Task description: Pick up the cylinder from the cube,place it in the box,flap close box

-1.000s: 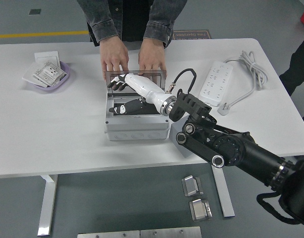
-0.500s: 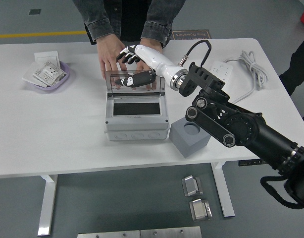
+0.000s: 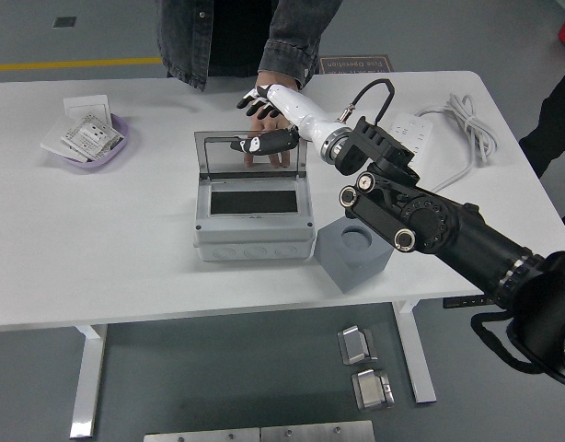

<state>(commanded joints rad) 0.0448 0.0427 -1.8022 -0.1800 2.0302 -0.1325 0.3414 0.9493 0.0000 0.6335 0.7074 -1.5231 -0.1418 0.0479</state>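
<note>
The grey box (image 3: 255,232) stands mid-table with its clear flap (image 3: 218,152) upright at the back. Its dark inside (image 3: 255,201) shows no cylinder that I can make out. My right hand (image 3: 244,122) is at the flap's top edge, thumb (image 3: 262,143) on the near side and fingers (image 3: 254,98) spread beyond it, holding nothing. The grey cube (image 3: 354,255) sits right of the box, under my forearm, and its round hole is empty. A person's hand (image 3: 270,147) rests flat on the table behind the flap.
A white power strip (image 3: 402,147) with its coiled cable (image 3: 462,118) lies at the right. A purple bowl of packets (image 3: 89,140) and a white card (image 3: 85,104) sit at the far left. The person (image 3: 236,32) stands at the far side.
My right hand has lifted out of the box and moved back to the flap's top edge, uncovering the cube. The person has pulled one hand off the table.
</note>
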